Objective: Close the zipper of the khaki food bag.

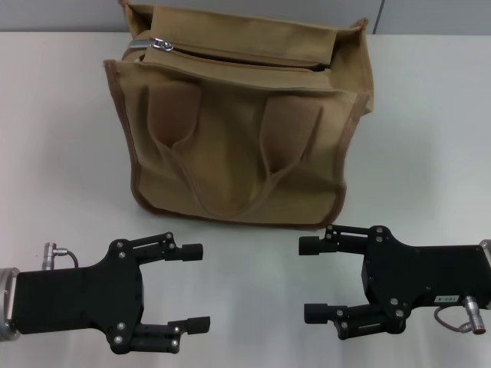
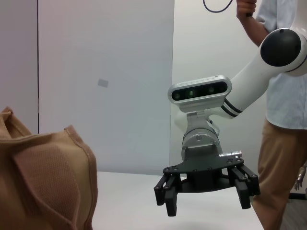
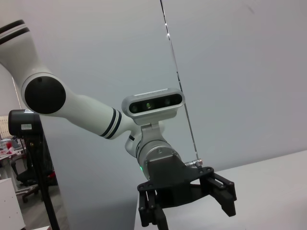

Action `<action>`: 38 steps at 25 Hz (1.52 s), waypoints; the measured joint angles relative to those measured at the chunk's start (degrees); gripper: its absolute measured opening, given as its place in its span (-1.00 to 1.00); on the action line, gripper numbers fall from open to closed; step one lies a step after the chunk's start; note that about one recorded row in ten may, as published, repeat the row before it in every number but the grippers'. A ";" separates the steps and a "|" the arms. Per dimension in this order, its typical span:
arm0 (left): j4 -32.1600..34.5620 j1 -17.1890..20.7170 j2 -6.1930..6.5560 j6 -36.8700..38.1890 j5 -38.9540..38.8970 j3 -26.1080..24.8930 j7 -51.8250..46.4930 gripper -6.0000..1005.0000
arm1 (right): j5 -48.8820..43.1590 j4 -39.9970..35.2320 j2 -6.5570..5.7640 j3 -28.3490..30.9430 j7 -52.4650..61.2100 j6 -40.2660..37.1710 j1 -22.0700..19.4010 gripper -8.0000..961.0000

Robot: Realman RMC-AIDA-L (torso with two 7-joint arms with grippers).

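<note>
**Zipper open, closing not yet begun**

The khaki food bag (image 1: 238, 130) stands upright at the middle of the table (image 1: 430, 115), toward its far edge, with its handled front face turned to the near edge. Its two looped handles hang flat against that face.

The zipper (image 1: 238, 55) runs along the bag's top. A dark gap shows between its two tapes over most of the length, so the mouth reads as open. The silver pull tab (image 1: 159, 44) lies at the end of the track nearest the table's far left corner. On this evidence, none of the closing run has been made; the tab must travel the full length toward the far right side.

The left gripper (image 1: 196, 285) rests low near the table's near left corner, fingers spread apart, holding nothing, well apart from the bag. The right gripper (image 1: 308, 279) sits near the near right corner, fingers likewise apart and empty. The two face each other across the near edge.

Judgement: task at its starting stage. Remaining work: reach the tab, grasp it, steady the bag, draw the tab across.
</note>
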 joint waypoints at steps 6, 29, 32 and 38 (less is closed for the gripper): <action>-0.32 -0.08 -0.07 -0.18 0.03 -0.01 0.34 0.61 | 0.06 -0.02 0.00 0.01 -0.02 0.08 0.01 0.71; -10.52 -1.47 -3.34 -8.26 -1.89 -42.17 8.08 0.58 | 6.13 11.62 0.19 0.77 -10.82 4.53 1.51 0.71; -11.89 -3.85 -3.37 -13.59 -1.73 -41.86 8.54 0.57 | 6.42 12.48 0.19 0.75 -11.87 4.76 1.40 0.71; -15.31 -7.96 -3.62 -21.02 -1.72 -36.81 15.08 0.56 | 6.42 13.58 0.18 0.69 -11.93 5.64 1.28 0.71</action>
